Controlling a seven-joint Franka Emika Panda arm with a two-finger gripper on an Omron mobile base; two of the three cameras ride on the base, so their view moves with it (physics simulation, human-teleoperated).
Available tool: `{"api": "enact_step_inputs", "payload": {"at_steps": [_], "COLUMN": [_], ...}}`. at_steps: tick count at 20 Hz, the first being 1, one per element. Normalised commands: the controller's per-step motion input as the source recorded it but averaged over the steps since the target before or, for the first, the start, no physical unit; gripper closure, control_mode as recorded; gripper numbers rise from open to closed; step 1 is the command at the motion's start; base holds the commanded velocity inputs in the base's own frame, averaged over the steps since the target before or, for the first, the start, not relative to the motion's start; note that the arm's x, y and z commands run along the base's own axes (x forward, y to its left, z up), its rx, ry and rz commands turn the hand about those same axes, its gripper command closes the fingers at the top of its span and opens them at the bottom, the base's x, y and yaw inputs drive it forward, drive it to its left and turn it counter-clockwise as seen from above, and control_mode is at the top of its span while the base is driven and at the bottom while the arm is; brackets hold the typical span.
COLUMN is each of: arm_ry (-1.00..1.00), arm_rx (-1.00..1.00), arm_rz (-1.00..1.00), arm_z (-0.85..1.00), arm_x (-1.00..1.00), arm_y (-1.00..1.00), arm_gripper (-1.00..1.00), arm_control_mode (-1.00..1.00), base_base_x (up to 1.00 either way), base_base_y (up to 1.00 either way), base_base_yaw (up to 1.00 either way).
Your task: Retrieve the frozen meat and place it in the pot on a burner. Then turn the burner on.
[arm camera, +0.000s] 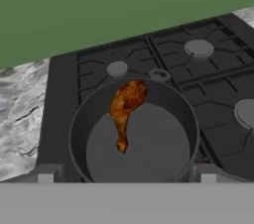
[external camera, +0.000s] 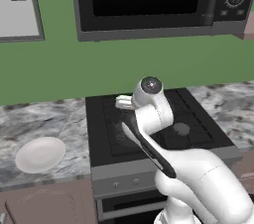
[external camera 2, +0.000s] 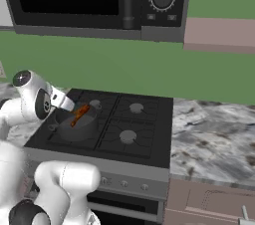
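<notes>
I'm over a black gas stove set in grey marbled counter, green wall behind, black microwave overhead. White round plate sits at 9 o'clock of the stove, well apart. Gripper fingers spread wide, holding nothing. Glazed frozen meat lies inside the dark round pot, toward its 11 o'clock wall.
</notes>
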Motion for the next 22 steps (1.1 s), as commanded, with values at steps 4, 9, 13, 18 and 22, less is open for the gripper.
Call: {"api": "enact_step_inputs", "payload": {"at_steps": [4,9,13,18,22], "arm_ry": [-0.11,-0.04,-0.02,-0.08,0.0], "arm_rx": [-0.09,-0.09,-0.05,-0.01,0.0], "arm_rz": [0.0,0.03,0.06,0.03,0.0], "arm_z": [0.13,0.0,0.0,0.01,0.0], "arm_x": [-1.0,-1.0,-1.0,-0.59,0.0], "arm_y": [0.0,0.0,0.0,0.0,0.0], "arm_gripper": [-1.0,-1.0,-1.0,-1.0,-1.0], "arm_control_mode": [-1.0,-1.0,-1.0,-1.0,-1.0], "base_base_x": [0.0,0.0,0.0,0.0,0.0], "base_base_y": [0.0,0.0,0.0,0.0,0.0], "base_base_yaw": [0.0,0.0,0.0,0.0,0.0]}}
